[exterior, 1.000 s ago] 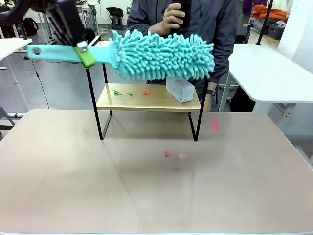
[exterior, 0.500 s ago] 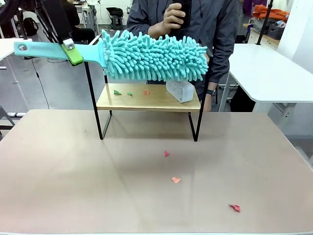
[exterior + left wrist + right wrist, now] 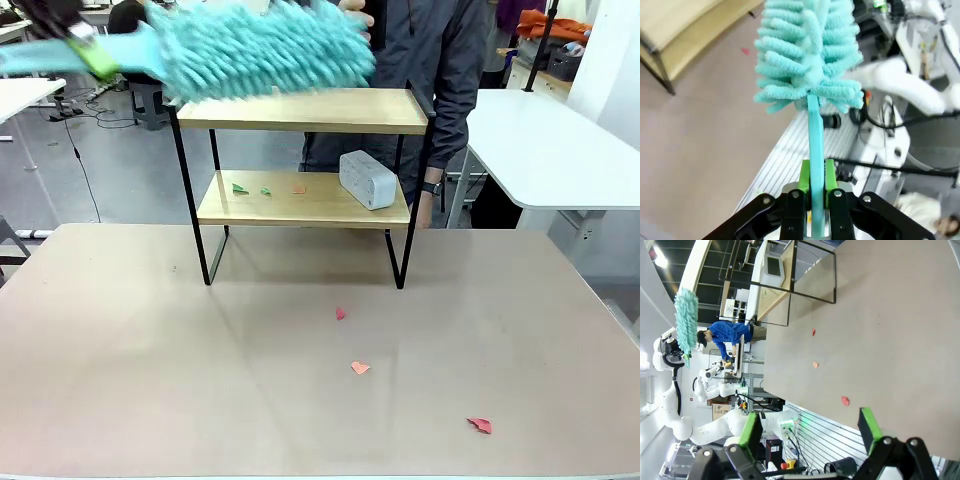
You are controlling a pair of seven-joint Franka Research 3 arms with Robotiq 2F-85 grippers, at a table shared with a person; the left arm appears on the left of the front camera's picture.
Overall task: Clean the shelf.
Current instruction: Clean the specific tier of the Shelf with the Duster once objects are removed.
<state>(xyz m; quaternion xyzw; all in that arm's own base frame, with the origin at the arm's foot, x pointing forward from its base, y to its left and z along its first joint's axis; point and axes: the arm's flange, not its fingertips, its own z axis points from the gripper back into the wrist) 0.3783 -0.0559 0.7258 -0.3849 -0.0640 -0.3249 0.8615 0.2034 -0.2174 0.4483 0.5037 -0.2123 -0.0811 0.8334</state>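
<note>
Left gripper (image 3: pixel 814 181) clamps the duster (image 3: pixel 260 50), likely soft and light, by its thin stiff handle, head over the rigid shelf (image 3: pixel 300 110) at 12 o'clock on the table (image 3: pixel 120 380); right gripper (image 3: pixel 809 427) gapes empty

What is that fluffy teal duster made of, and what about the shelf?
The duster looks like soft microfibre: thick, matte, noodle-like strands. Its handle seems to be smooth plastic, flat and evenly teal. The shelf has pale boards with faint grain, probably wood or wood-look laminate, in a thin black frame, likely painted metal.
</note>
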